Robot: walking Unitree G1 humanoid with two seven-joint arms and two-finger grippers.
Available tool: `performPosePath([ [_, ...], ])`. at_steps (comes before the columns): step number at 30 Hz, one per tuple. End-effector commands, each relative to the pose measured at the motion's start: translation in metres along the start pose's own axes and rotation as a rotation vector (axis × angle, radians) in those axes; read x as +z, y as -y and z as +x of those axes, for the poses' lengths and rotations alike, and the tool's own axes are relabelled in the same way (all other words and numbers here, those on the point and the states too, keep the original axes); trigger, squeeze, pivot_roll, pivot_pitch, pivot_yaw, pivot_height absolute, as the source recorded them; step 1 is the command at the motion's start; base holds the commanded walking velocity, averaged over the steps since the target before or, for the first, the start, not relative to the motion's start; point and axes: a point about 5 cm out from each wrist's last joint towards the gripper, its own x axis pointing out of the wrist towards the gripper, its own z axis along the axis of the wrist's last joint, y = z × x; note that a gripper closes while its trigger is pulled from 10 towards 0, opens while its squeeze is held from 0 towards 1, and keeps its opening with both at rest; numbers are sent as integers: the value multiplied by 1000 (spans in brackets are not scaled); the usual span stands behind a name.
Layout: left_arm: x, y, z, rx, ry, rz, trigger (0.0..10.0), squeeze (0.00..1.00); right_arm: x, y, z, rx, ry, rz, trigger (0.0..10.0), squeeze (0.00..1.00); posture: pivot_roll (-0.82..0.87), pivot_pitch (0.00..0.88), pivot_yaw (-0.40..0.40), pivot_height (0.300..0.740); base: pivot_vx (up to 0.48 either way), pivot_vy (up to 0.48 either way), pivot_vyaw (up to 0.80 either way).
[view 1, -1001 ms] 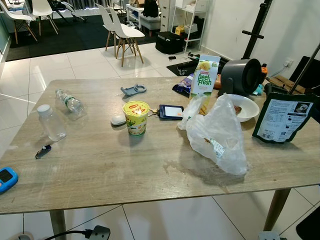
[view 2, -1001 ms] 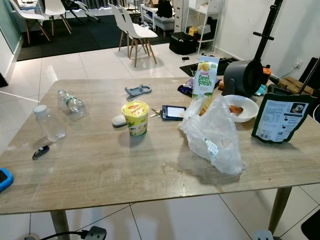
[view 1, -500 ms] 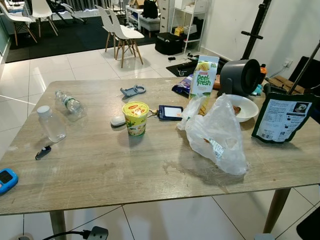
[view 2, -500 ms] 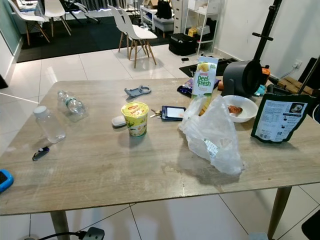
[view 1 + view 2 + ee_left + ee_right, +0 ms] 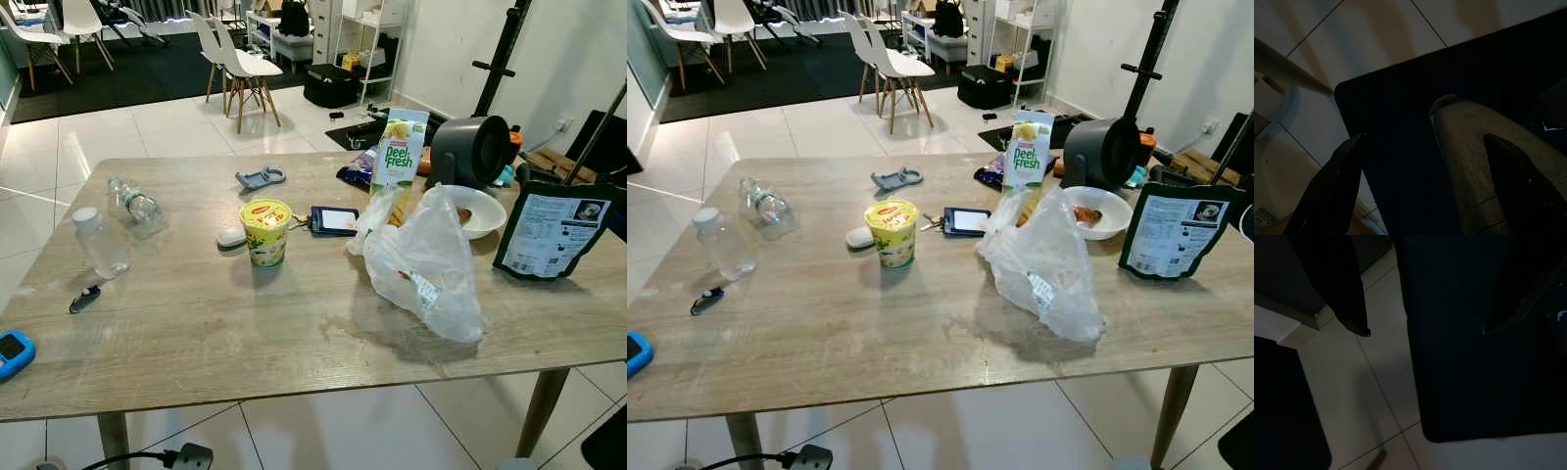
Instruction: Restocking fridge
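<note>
The counter [image 5: 196, 343] carries every candidate item. Risks, in my judgement: the clear plastic bag [image 5: 431, 264] is limp and may sag or spill if gripped low; the juice carton [image 5: 400, 149] stands tall just behind it and may topple if the bag is dragged. The noodle cup [image 5: 265, 231] is light and may tip, and the lying water bottle [image 5: 135, 203] may roll. The left hand [image 5: 1422, 147] and right hand [image 5: 1425, 330] both hang low over floor tiles, fingers spread wide, holding nothing, well apart from all items on the counter above.
</note>
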Motion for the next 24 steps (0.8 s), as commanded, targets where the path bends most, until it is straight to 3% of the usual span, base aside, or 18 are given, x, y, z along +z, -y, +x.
performPosePath([
  [1, -35, 5, -6, -23, -161, 11, 10000, 0, -2, -6, -1, 29, -10, -25, 10000, 0, 70, 0, -18, 740, 0, 0, 0],
  [19, -36, 6, -5, -30, -162, 9, 10000, 0, -4, -12, -1, 80, -23, -25, 10000, 0, 70, 0, -18, 740, 0, 0, 0],
  [24, -34, 8, -5, -36, -156, 16, 10000, 0, -10, -18, -2, 107, -52, -118, 10000, 0, 73, 0, -19, 740, 0, 0, -461],
])
